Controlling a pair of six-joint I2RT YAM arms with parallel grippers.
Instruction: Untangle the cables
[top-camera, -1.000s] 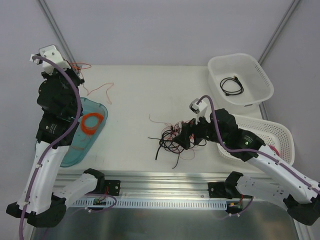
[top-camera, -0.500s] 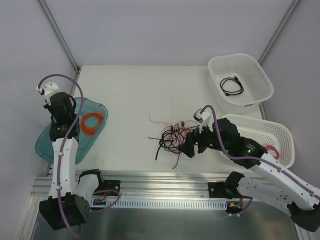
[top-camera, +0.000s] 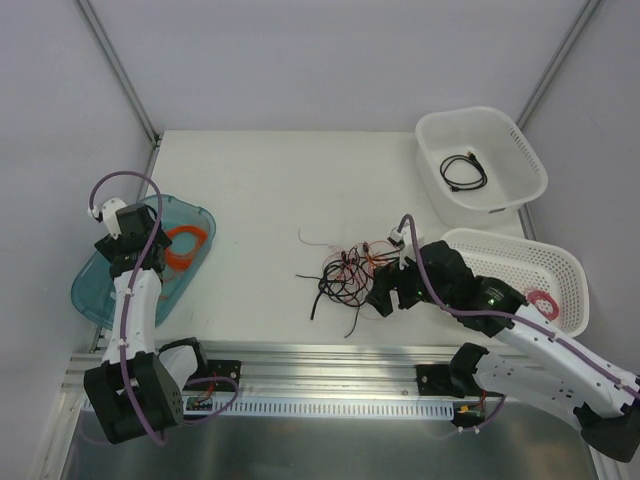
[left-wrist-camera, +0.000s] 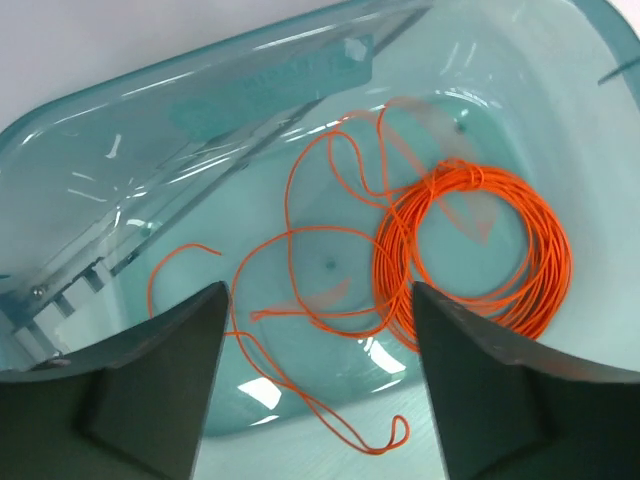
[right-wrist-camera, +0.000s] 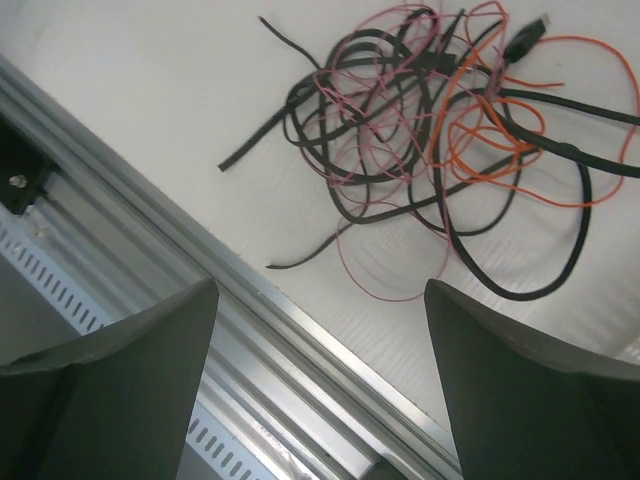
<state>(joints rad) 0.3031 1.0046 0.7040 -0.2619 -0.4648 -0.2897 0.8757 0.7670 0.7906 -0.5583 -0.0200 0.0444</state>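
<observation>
The cables (top-camera: 350, 278) lie tangled on the white table (top-camera: 270, 190), near its front metal rail (top-camera: 330, 352). The right gripper (top-camera: 383, 297) hangs just beside them, jaws wide apart, empty. The left gripper (left-wrist-camera: 315, 310), jaws apart too, is over a teal tray (top-camera: 90, 290) holding an orange coil (left-wrist-camera: 470, 250).

Black, pink and orange cables (right-wrist-camera: 415, 125); teal tray (left-wrist-camera: 250, 130), orange coil (left-wrist-camera: 395, 270)

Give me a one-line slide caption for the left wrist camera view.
Open left gripper above the teal tray, where a wound orange coil and a loose orange wire lie.
</observation>
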